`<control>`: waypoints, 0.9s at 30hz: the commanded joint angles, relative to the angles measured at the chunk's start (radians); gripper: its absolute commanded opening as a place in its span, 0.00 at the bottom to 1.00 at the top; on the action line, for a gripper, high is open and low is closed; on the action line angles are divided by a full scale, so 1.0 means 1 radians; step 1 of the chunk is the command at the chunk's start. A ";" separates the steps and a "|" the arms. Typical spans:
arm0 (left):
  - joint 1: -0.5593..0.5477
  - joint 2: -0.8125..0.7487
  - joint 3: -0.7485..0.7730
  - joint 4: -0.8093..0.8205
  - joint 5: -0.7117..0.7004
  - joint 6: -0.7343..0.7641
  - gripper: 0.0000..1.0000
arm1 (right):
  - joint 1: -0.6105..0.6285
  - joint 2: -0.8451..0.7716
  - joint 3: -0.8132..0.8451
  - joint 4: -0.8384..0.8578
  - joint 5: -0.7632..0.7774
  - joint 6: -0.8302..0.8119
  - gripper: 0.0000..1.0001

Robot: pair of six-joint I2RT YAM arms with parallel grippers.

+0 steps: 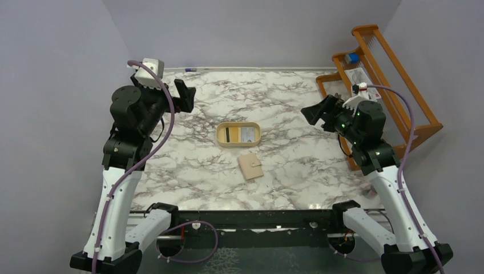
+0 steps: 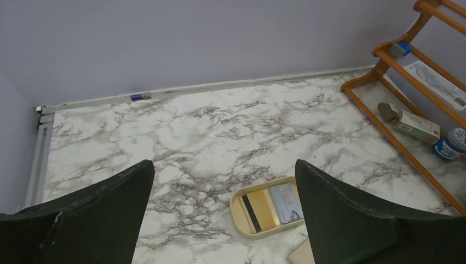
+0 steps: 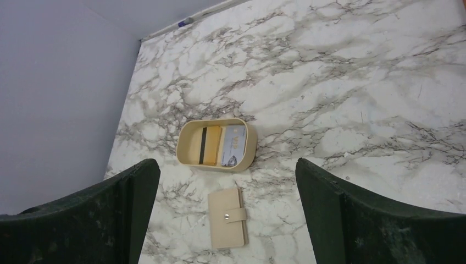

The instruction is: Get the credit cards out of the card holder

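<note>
Closed card holder [image 1: 250,166] lies lengthwise near-to-far, slightly askew.

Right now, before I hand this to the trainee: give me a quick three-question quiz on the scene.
1. True or false: the card holder is snapped shut.
2. The cards lie in: A) the cream tray B) the card holder C) neither.
3. Fill in: the left gripper and right gripper are both ____.
Key: 1 true; 2 A; 3 open.
</note>
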 commanded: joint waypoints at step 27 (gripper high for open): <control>-0.037 0.235 -0.105 0.342 0.358 -0.360 0.96 | 0.286 0.771 -0.379 1.674 1.332 0.795 1.00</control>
